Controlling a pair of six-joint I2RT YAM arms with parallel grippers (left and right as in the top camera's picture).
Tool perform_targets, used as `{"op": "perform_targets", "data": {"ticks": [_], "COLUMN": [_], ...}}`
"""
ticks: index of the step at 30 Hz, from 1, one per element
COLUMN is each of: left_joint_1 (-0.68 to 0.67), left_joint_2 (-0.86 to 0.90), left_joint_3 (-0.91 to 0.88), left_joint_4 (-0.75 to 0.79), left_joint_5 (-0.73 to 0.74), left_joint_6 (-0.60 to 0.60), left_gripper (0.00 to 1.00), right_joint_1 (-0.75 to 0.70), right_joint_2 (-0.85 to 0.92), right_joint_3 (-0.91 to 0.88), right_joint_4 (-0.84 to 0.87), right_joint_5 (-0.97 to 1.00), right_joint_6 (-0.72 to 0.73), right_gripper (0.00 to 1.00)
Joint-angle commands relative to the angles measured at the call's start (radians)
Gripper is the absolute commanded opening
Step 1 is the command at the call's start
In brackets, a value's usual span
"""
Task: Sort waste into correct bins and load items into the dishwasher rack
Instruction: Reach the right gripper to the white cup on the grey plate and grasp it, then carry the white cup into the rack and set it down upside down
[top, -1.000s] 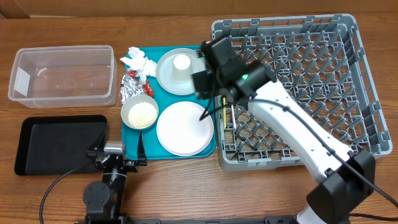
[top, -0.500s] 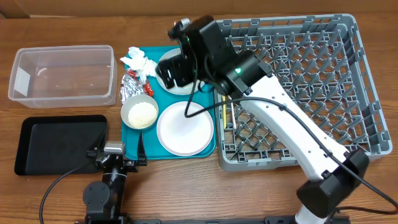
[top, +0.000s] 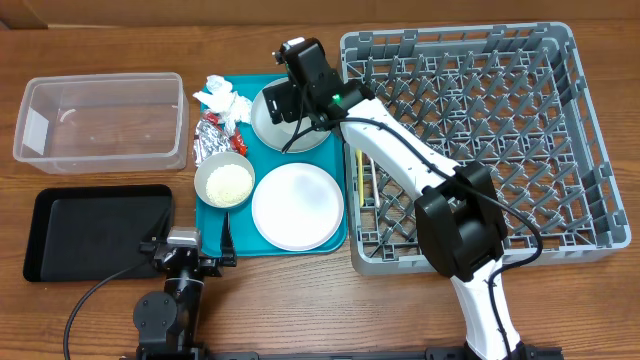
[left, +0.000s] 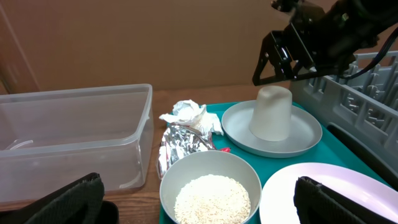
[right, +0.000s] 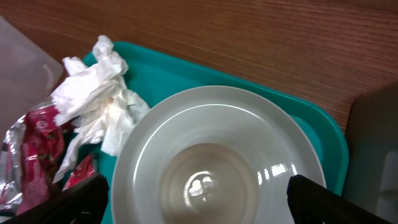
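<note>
Two hands were in view. The right hand (left: 280, 68) hovered just above the upturned white cup (left: 272, 113), fingers spread, gripping nothing. That cup stood on the grey-green plate (left: 239, 130) on the teal tray (top: 252, 82), near the tissue (top: 222, 97), foil wrapper (top: 210, 137), bowl of rice (top: 224, 183) and white plate (top: 297, 205). A yellow utensil (top: 358, 170) lay in the rack (top: 590, 150). The left hand (top: 190, 243) rested wide open and empty beside the black tray (top: 100, 230).
</note>
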Motion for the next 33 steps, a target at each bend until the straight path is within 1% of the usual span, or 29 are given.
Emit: {"op": "perform_targets", "data": {"ticks": [1,5,10,12,14,16,17,18,19,21,22,24,26,28,31,33], "left_joint_1": [0.011,0.011,0.011,0.011,0.011,0.011,0.011,0.011,0.011,0.011,0.011,0.011,0.011,0.011,0.011,0.011], "left_joint_2": [-0.011,-0.011,-0.011,-0.011,-0.011,-0.011,-0.011,-0.011,-0.011,-0.011,-0.011,-0.011,-0.011,-0.011,-0.011,-0.011], "left_joint_3": [-0.003,-0.003,-0.003,-0.003,-0.003,-0.003,-0.003,-0.003,-0.003,-0.003,-0.003,-0.003,-0.003,-0.003,-0.003,-0.003], "left_joint_4": [-0.002,-0.002,-0.002,-0.002,-0.002,-0.002,-0.002,-0.002,-0.002,-0.002,-0.002,-0.002,-0.002,-0.002,-0.002,-0.002], "left_joint_5": [0.011,0.011,0.011,0.011,0.011,0.011,0.011,0.011,0.011,0.011,0.011,0.011,0.011,0.011,0.011,0.011], "left_joint_6": [0.012,0.012,0.012,0.012,0.012,0.012,0.012,0.012,0.012,0.012,0.012,0.012,0.012,0.012,0.012,0.012], "left_gripper": [1.0,1.0,1.0,1.0,1.0,1.0,1.0,1.0,1.0,1.0,1.0,1.0,1.0,1.0,1.0,1.0], "right_joint_1": [-0.001,-0.001,0.0,0.0,0.0,0.0,0.0,0.0,0.0,0.0,0.0,0.002,0.013,0.028,0.048,0.048], "right_joint_2": [0.042,0.048,0.074,0.077,0.077,0.077,0.077,0.077,0.077,0.077,0.074,0.065,0.044,0.016,-0.102,-0.172], "right_joint_3": [0.008,0.004,0.004,0.004,0.004,0.004,0.004,0.004,0.004,0.015,0.037,0.075,0.13,0.183,0.28,0.3], "right_joint_4": [0.022,0.035,0.031,0.022,0.023,0.016,0.016,0.021,0.023,0.013,-0.02,-0.068,-0.129,-0.189,-0.335,-0.381], "right_joint_5": [0.003,-0.024,-0.031,-0.031,-0.031,-0.03,-0.03,-0.014,-0.001,0.021,0.027,0.026,0.026,0.026,0.026,0.026], "right_joint_6": [-0.008,-0.007,-0.006,-0.003,-0.003,-0.003,-0.003,-0.004,-0.004,-0.005,-0.008,-0.018,-0.057,-0.06,-0.058,-0.051], "right_gripper": [0.95,0.94,0.9,0.84,0.82,0.74,0.72,0.63,0.6,0.59,0.56,0.56,0.53,0.54,0.52,0.5]}}
